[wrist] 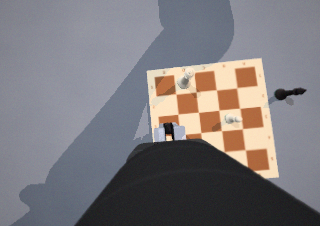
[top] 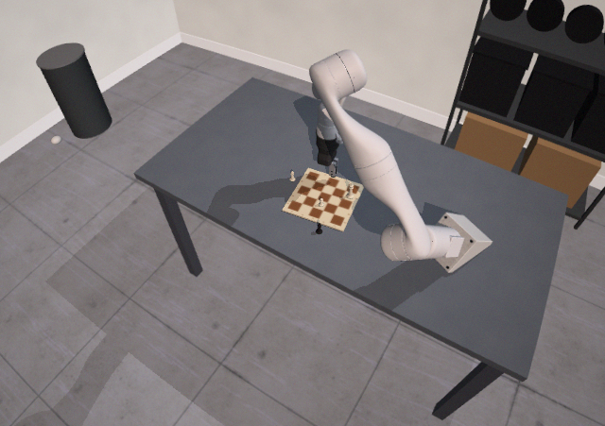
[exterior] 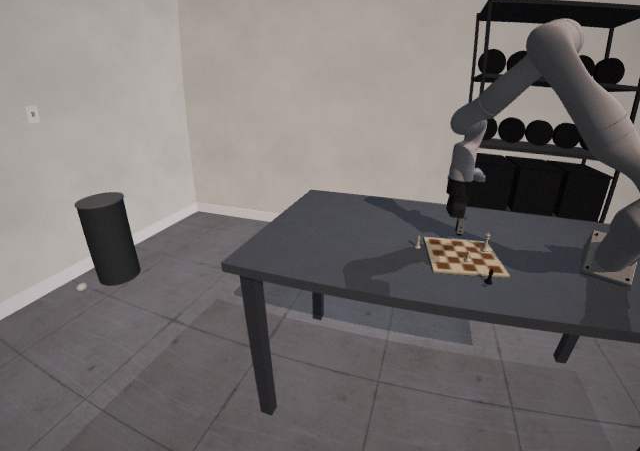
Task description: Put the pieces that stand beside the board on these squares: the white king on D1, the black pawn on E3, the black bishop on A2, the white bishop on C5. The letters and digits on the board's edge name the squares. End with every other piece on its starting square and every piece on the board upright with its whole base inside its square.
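My gripper [top: 333,174] [exterior: 459,232] [wrist: 168,129] is shut on a dark piece, apparently the black pawn [wrist: 168,128], above the E3 area of the board [top: 326,215] [exterior: 444,272] [wrist: 273,172]. The fingers hide most of the pawn. The white king [top: 350,191] [exterior: 485,243] [wrist: 185,80] stands upright on D1. The black bishop [top: 319,228] [exterior: 489,277] [wrist: 281,94] stands beside the board's near edge. The white bishop [top: 292,176] [exterior: 418,242] stands off the board's left side in the top and exterior views and is not seen in the wrist view.
A white pawn [top: 320,202] [exterior: 467,256] [wrist: 229,119] stands on the board around B3. The board lies on the dark table [top: 195,167] [exterior: 310,250]. A shelf rack [top: 537,119] [exterior: 547,146] stands behind the table.
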Controlling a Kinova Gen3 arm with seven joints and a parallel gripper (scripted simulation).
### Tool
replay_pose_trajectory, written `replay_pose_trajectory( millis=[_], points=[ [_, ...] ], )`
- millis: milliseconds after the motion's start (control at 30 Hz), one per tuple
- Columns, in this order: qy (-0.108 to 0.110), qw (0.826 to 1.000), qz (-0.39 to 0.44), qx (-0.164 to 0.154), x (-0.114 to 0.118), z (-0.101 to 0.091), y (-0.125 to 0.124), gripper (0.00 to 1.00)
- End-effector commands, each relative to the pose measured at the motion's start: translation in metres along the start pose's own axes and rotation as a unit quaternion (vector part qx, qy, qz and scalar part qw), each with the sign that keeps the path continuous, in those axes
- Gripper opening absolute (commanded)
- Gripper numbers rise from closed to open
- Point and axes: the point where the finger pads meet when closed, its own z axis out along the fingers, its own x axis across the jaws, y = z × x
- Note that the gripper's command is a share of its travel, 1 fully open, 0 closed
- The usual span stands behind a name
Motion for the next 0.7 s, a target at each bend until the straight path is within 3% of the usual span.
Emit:
replay_pose_trajectory(
  millis=[0,667],
  points=[
    [0.006,1.0,-0.004,0.0,0.0035,0.0185,0.001,0.0],
    [0.006,1.0,-0.004,0.0,0.0036,0.0285,0.0009,0.0]
  ],
)
